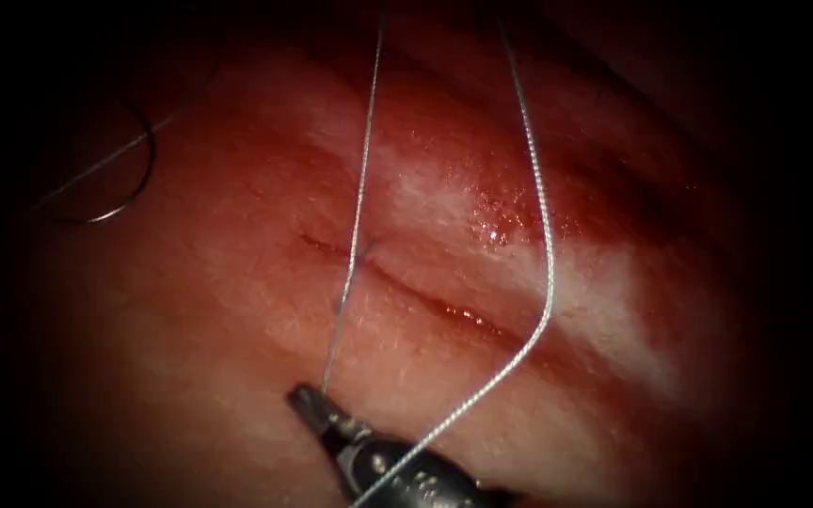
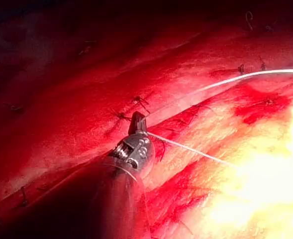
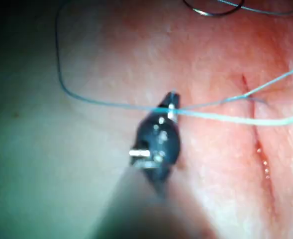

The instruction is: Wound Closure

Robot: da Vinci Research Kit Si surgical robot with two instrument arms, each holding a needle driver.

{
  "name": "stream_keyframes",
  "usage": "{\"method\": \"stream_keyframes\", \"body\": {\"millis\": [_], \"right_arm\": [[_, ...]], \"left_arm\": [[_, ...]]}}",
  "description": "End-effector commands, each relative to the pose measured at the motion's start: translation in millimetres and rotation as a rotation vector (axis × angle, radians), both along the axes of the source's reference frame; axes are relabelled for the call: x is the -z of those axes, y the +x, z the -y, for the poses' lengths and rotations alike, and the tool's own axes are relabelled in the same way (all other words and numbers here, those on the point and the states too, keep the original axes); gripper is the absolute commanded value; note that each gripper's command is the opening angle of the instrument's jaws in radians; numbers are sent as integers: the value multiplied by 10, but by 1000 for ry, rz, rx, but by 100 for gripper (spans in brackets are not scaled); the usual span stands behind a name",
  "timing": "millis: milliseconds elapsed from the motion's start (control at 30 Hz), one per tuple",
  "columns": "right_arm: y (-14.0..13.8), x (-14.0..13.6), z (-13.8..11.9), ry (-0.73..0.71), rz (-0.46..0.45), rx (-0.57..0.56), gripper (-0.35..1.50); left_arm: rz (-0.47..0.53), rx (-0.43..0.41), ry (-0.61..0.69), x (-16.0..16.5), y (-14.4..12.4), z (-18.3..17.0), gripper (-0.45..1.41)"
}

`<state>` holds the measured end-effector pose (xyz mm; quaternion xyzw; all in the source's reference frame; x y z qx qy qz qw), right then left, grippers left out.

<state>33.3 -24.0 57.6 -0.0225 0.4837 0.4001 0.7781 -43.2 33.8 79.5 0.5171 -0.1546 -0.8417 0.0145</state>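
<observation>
Presently: right tool (image 1: 308, 403) clenched on thread (image 1: 359, 188) below the cut (image 1: 406, 287); left tool (image 2: 138, 122) likewise gripped thread. Needle (image 1: 129, 179) lay loose on the tissue (image 1: 237, 329), unheld, left of the cut, up-left of the right tool.

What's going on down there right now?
Left tool and right tool: jaws shut on thread. Needle free, on tissue left of cut.
</observation>
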Motion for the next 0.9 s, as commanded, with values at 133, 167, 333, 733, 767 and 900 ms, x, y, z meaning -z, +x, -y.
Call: {"method": "stream_keyframes", "body": {"millis": [133,167,333,733,767,900], "right_arm": [[5,-7,8,5,4,9,-35],[5,-7,8,5,4,9,-35],[2,-9,-1,12,-7,19,-35],[-21,-1,-21,26,-75,95,61],[-23,1,-20,28,-92,120,89],[-29,2,-17,31,-125,162,120]], "left_arm": [[3,1,-1,-20,-9,2,-45],[4,2,3,-21,-9,3,-45],[26,-12,22,-5,0,11,-45],[364,-66,265,104,28,130,-45],[417,-66,279,116,34,143,-45],[501,-67,300,139,47,162,-45]]}}
